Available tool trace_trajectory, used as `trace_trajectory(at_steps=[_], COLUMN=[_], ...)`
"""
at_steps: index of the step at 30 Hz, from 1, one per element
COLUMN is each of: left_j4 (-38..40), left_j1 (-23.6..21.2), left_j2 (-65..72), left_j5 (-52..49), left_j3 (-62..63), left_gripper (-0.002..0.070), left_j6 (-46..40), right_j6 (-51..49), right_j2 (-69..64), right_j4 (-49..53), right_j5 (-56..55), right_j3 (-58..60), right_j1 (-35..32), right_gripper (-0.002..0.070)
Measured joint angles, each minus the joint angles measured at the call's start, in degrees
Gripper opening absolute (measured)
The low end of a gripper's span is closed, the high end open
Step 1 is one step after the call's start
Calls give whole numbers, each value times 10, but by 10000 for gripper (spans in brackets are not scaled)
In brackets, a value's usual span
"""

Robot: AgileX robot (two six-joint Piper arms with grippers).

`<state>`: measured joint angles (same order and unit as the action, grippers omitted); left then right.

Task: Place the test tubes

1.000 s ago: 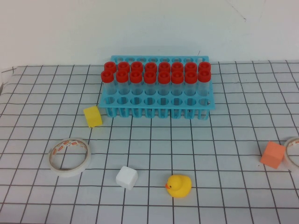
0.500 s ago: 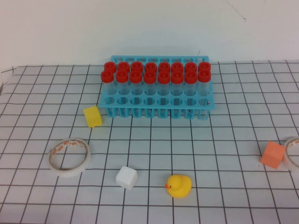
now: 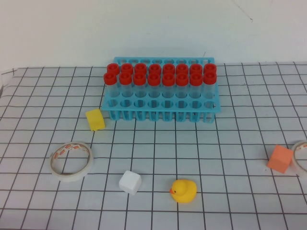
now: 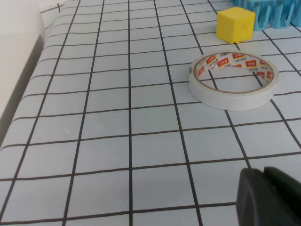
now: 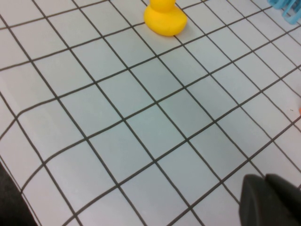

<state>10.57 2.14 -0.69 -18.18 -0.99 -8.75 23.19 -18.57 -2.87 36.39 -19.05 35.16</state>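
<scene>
Left pincer (image 4: pixel 263 181) and right pincer (image 5: pixel 265 186) closed, empty, low over table (image 4: pixel 94 141), far from racked test tubes (image 3: pixel 160 77)

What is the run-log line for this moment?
left hand shut, empty, over mat facing tape | right hand shut, empty, over mat facing duck | tubes upright in rack

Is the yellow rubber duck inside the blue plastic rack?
No, the yellow rubber duck sits on the gridded table outside the blue plastic rack; the left gripper and right gripper hover shut over the table.
</scene>
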Motion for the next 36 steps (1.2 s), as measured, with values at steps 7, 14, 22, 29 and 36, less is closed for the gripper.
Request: trace_trajectory(at_steps=[7,14,22,29,36], left_j4=[0,0,0,0,0], left_j1=[0,0,0,0,0], left_j2=[0,0,0,-1,-1], left_j5=[0,0,0,0,0], left_j3=[0,0,0,0,0], left_gripper=[-1,-1,-1,-1,-1], left_j6=[0,0,0,0,0], right_j6=[0,0,25,25,25], right_j2=[0,0,44,115,173], right_j4=[0,0,23,0,-12], right_j5=[0,0,5,5,3], right_j3=[0,0,0,0,3], right_j1=[0,0,-62,-229,-342], right_gripper=[1,1,0,0,0])
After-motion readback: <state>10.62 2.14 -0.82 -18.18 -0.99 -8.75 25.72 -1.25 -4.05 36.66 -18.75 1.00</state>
